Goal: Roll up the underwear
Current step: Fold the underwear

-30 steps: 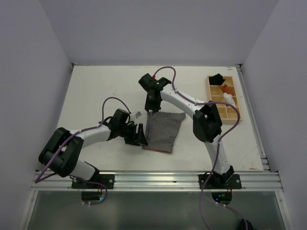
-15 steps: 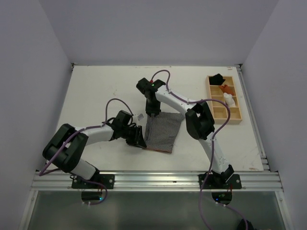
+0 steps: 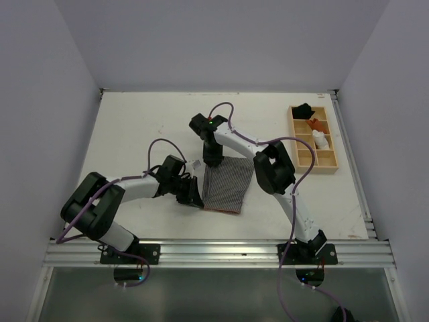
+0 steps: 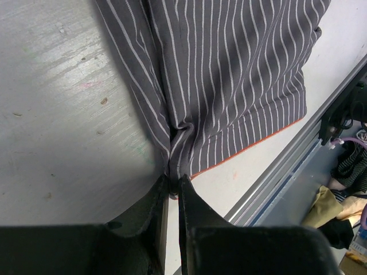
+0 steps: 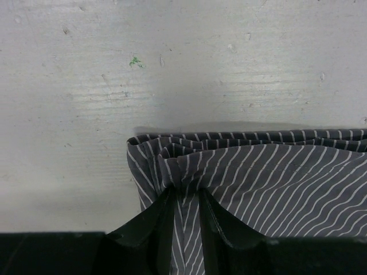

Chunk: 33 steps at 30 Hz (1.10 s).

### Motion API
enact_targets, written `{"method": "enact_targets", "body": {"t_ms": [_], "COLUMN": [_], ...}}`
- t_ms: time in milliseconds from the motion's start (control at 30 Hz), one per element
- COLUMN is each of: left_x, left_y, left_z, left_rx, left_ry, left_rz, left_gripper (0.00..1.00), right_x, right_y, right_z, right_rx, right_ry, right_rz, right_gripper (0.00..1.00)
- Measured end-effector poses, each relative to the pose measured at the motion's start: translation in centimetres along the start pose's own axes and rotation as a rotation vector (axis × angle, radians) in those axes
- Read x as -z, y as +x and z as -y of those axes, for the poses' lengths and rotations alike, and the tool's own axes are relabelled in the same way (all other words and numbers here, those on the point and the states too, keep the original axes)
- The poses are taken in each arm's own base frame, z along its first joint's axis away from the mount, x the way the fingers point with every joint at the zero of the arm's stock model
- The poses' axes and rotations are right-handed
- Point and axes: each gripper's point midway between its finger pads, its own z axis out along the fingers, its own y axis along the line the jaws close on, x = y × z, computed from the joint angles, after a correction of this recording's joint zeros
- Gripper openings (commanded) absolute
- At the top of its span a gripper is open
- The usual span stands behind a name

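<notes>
Near edge: metal rail (image 3: 221,249) runs along the front of the worktop (image 3: 134,127).

Left claw (image 3: 193,194) sits low at the near-left edge of the underwear (image 3: 228,186). Its fingers are pinched closed on a small pucker of striped cloth. The left wrist view confirms this: both tips meet on the fabric, and creases fan out from the pinch.

The underwear lies mid-worktop, slightly right of centre, between the two arms. It is mostly spread flat.

Right claw (image 3: 213,159) is at the garment's far-left corner. It is still part open around a gathered bit of the edge, with cloth bunched between the two fingers in the right wrist view.

Far right: a compartmented tray (image 3: 332,151) holding small bundles (image 3: 314,124), well apart from the garment.

Progress (judgement): early. Only the near corner of the left edge is gripped, but no roll is visible in any view and the cloth is not curled over itself. Still to do: turn that edge over and wind it across to the right side.

View differences:
- Left wrist view shows an orange-red hem edging (image 4: 246,149) along the near side. It is barely legible from above.
- Right wrist view shows several stacked layers at the far-left corner. The top view does not show them.
- Only the top view shows both claws, the tray and the garment's whole outline.
</notes>
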Motion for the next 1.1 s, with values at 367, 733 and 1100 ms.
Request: {"method": "enact_targets", "body": {"t_ms": [367, 733, 1100], "left_x": [-0.1, -0.2, -0.2], "left_y": [0.0, 0.1, 0.1], "left_z": [0.1, 0.2, 0.2], "left_rx": [-0.004, -0.003, -0.003], "left_ry": [0.014, 0.019, 0.019], "left_rz": [-0.002, -0.005, -0.006], "left_gripper": [0.11, 0.1, 0.08], "right_x": [0.1, 0.0, 0.3], "right_y": [-0.4, -0.7, -1.2], "right_z": [-0.4, -0.8, -1.3], "right_rx": [-0.002, -0.009, -0.013], "right_ry": [-0.015, -0.029, -0.048], "right_rz": [0.014, 0.026, 0.04], "right_gripper": [0.28, 0.26, 0.0]}}
